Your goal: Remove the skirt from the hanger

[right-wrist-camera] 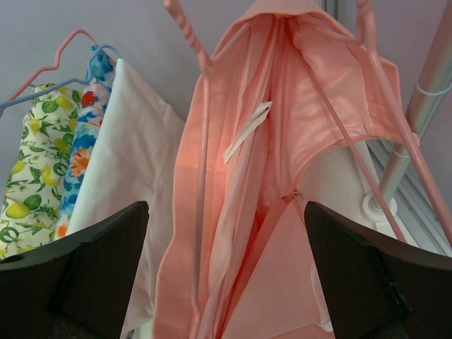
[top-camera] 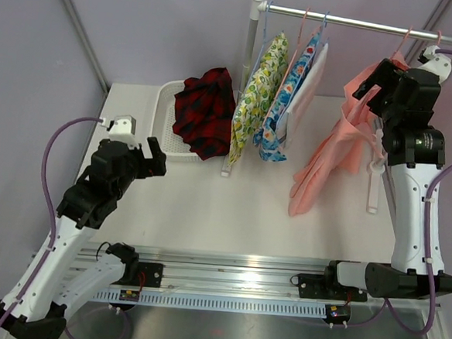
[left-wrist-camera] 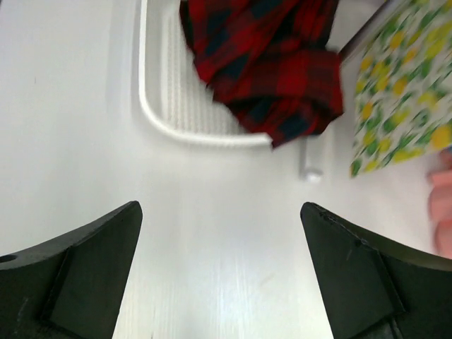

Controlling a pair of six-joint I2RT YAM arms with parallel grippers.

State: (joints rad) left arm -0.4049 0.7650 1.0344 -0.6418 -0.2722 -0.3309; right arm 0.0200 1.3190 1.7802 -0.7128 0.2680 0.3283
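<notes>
A red and dark plaid skirt (top-camera: 205, 110) (left-wrist-camera: 272, 67) lies bunched in the white basket (top-camera: 167, 119) (left-wrist-camera: 159, 106), spilling over its near rim, with no hanger on it. My left gripper (top-camera: 155, 158) (left-wrist-camera: 220, 208) hovers open and empty over the bare table just in front of the basket. On the right, a pink garment (top-camera: 331, 157) (right-wrist-camera: 240, 212) hangs from a pink hanger (right-wrist-camera: 187, 35). My right gripper (top-camera: 375, 83) (right-wrist-camera: 226, 208) is raised close against it, open, its fingers apart on either side and holding nothing.
A metal rail (top-camera: 360, 24) on white posts crosses the back. A lemon-print garment (top-camera: 258, 94) (right-wrist-camera: 28, 176), a blue floral one (top-camera: 289, 96) (right-wrist-camera: 81, 162) and a white one (top-camera: 309, 90) (right-wrist-camera: 134, 162) hang from it. The rail's right post (right-wrist-camera: 417, 120) stands beside the pink garment.
</notes>
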